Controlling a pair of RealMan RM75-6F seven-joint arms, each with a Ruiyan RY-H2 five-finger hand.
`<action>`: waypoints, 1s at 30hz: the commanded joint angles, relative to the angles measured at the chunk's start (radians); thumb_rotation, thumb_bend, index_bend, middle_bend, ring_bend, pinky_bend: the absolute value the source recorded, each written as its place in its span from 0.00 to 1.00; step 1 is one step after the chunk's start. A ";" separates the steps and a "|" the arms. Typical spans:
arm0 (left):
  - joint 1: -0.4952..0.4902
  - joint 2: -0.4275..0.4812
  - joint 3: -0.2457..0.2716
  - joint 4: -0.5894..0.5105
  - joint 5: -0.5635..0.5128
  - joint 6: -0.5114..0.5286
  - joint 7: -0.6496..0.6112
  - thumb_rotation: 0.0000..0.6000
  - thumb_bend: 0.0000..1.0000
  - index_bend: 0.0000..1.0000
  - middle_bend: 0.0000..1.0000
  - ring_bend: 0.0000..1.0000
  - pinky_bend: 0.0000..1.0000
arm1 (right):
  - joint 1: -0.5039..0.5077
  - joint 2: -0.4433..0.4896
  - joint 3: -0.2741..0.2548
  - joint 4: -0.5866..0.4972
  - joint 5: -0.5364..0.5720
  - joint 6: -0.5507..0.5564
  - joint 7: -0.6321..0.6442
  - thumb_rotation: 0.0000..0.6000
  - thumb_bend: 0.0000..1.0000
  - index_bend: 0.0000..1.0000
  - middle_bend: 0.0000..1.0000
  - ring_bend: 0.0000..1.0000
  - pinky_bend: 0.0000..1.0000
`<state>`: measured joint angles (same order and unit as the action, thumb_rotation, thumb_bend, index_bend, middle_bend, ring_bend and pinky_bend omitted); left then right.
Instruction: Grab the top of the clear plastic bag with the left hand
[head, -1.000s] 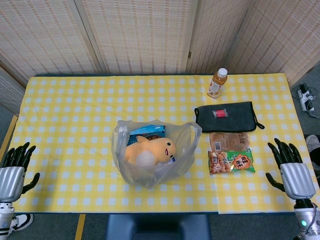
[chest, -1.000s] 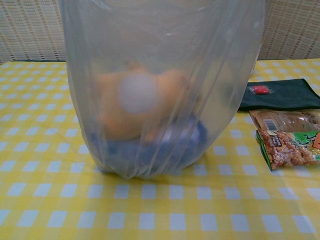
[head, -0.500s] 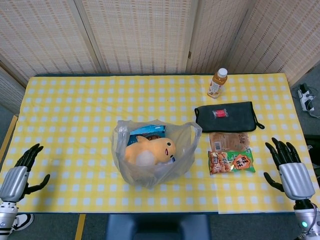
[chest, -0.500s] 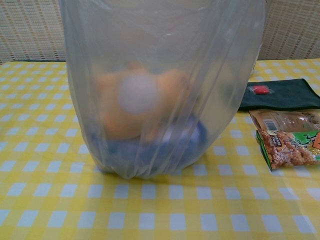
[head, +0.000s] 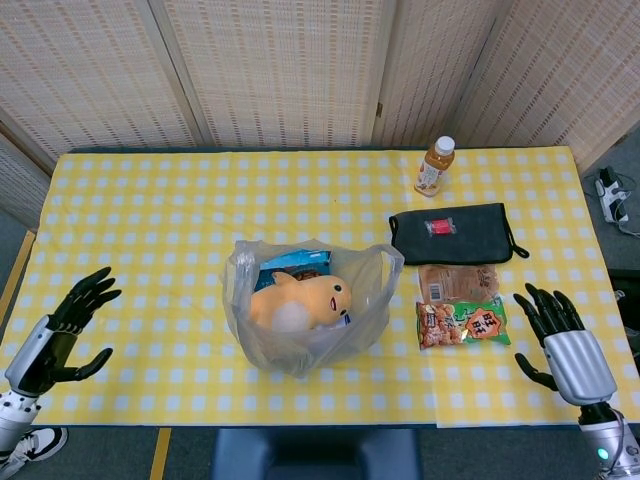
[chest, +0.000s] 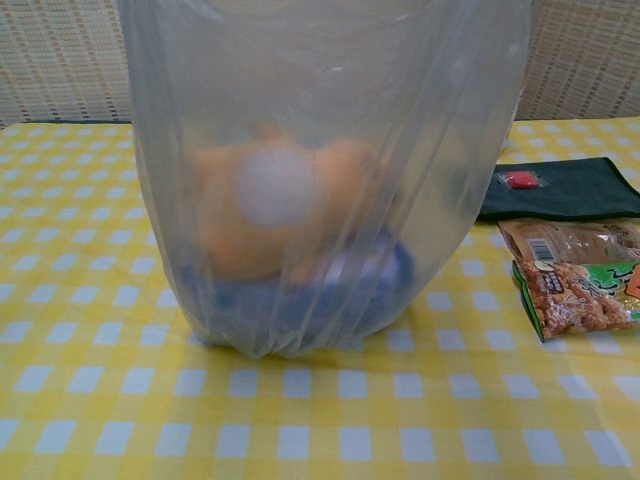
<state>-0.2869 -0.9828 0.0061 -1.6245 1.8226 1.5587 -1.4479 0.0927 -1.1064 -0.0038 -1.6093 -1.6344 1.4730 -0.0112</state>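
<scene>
Your left hand (head: 62, 330) hung open and empty at the table's left edge (grab not begun), well apart from the clear plastic bag (head: 305, 305).

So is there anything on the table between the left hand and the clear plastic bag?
Nothing visible. The left hand is open near the table's left edge, and only bare checked tablecloth lies between it and the clear plastic bag.

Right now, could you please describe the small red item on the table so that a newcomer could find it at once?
Start at the yellow checked table and go to its far right part, where a juice bottle stands. Just nearer than the bottle lies a flat dark pouch, and the small red item rests on top of it. It is the only red thing there, unlike the snack packets lying nearer.
</scene>
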 joint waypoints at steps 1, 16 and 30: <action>-0.040 0.027 -0.008 -0.043 0.032 0.046 -0.053 1.00 0.37 0.00 0.00 0.00 0.12 | -0.003 0.010 -0.003 -0.005 -0.004 0.007 0.016 1.00 0.33 0.00 0.00 0.00 0.00; -0.148 0.031 -0.012 -0.104 0.005 -0.026 -0.141 1.00 0.36 0.01 0.00 0.00 0.12 | -0.008 0.022 -0.003 -0.009 -0.004 0.017 0.033 1.00 0.33 0.00 0.00 0.00 0.00; -0.242 -0.034 -0.009 -0.129 -0.003 -0.103 -0.204 1.00 0.36 0.03 0.00 0.00 0.12 | -0.013 0.028 0.003 -0.006 0.011 0.023 0.038 1.00 0.33 0.00 0.00 0.00 0.00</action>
<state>-0.5219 -1.0068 -0.0024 -1.7599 1.8177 1.4578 -1.6436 0.0806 -1.0786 -0.0016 -1.6149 -1.6241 1.4952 0.0274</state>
